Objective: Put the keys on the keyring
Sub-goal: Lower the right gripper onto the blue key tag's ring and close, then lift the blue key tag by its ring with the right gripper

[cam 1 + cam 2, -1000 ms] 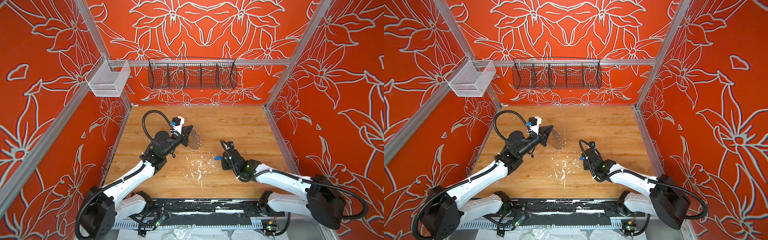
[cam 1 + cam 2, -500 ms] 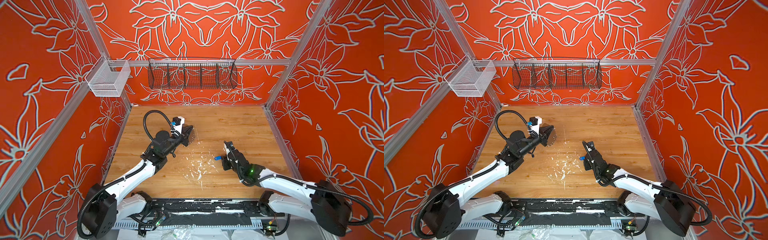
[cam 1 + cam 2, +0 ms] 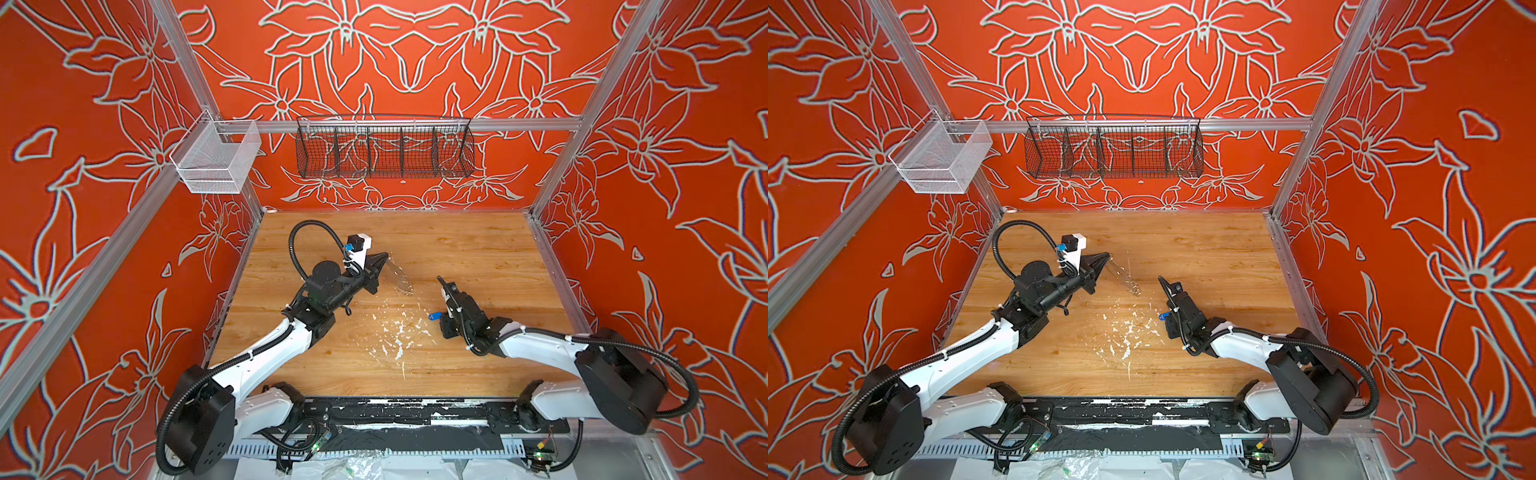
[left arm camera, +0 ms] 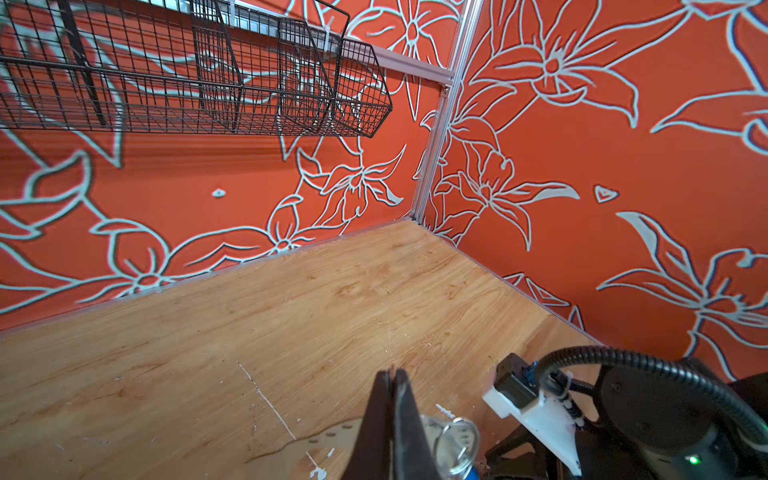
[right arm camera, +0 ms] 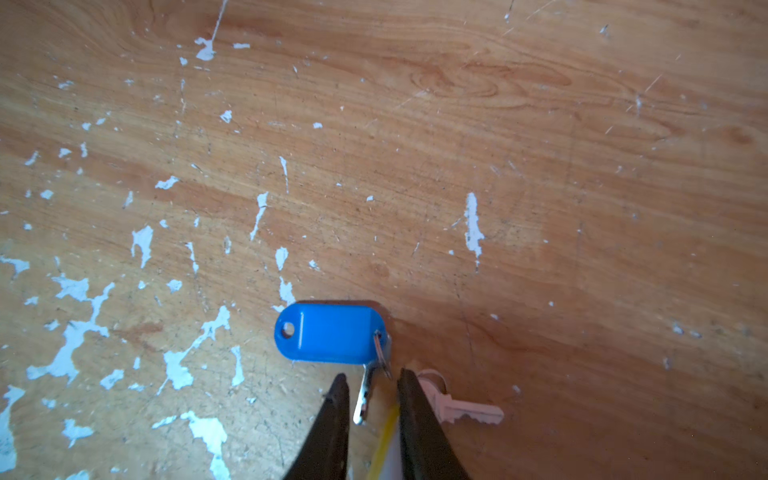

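My left gripper (image 4: pixel 392 376) is pinched shut on the keyring (image 3: pixel 400 277), while my right gripper (image 5: pixel 370 384) stands slightly open astride the blue-tagged key (image 5: pixel 365 395), not gripping.

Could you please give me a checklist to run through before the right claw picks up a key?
1. Left claw shut on the keyring: ok.
2. Right claw lined up over the key on the blue tag: ok, the key lies between the jaws.
3. Right claw closed on that key: not ok, the jaws stand apart.
4. Second key clear of the grasp: not ok, it lies right beside one finger.
5. Blue tag outside the jaws: ok.
6. Free small ring on the keyring facing the right claw: cannot tell.
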Controlling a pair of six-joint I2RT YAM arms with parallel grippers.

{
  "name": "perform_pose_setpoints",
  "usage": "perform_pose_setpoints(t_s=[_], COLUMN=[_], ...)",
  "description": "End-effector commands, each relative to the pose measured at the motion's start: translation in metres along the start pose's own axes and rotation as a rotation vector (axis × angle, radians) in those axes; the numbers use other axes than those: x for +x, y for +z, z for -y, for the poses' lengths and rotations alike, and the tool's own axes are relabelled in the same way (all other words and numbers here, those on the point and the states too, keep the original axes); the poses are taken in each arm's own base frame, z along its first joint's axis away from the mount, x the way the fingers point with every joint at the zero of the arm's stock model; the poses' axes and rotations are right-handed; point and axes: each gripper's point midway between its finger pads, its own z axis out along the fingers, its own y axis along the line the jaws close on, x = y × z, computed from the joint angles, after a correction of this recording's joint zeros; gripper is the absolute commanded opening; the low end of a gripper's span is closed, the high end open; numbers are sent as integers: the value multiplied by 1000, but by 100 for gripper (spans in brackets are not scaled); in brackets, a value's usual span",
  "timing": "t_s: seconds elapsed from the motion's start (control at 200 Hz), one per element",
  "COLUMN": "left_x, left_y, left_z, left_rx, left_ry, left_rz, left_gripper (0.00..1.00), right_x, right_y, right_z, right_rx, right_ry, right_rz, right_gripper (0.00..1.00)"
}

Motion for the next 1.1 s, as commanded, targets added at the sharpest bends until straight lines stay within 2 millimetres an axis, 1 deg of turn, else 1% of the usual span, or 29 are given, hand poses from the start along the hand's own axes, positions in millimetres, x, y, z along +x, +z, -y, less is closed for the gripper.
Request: perform_pose_setpoints(t_s=[0.0, 0.175, 0.255, 0.35, 0.616, 0.786, 0.866, 0.951, 1.091], left_x=[-20, -20, -21, -20, -20, -19, -19, -19, -19], left_y=[0, -2, -3, -2, -2, -1, -1, -1, 0], left_z=[4, 6, 7, 8, 8, 9, 9, 9, 10], left_rx=[25, 31, 34, 41, 44, 49, 47, 49, 54], left_ry=[22, 29, 31, 34, 36, 35, 36, 35, 33], left_rz=[61, 61, 65, 62, 60, 56, 56, 56, 53], left_gripper=[0, 0, 0, 0, 0, 0, 0, 0, 0], right_x=[-14, -13, -9, -8, -8, -7, -7, -6, -4], right_y=[2, 5, 5, 6, 8, 11, 10, 10, 9], right_z=[-7, 2, 5, 1, 6, 9, 10, 10, 9], right_rx=[-22, 32, 48, 21, 51, 73, 78, 76, 66], right_ry=[-3, -20, -28, -40, -31, -23, -19, -17, -15], right_rz=[6, -10, -15, -15, -19, -27, -25, -25, -18], right_gripper=[24, 22, 22, 22, 24, 22, 15, 12, 5])
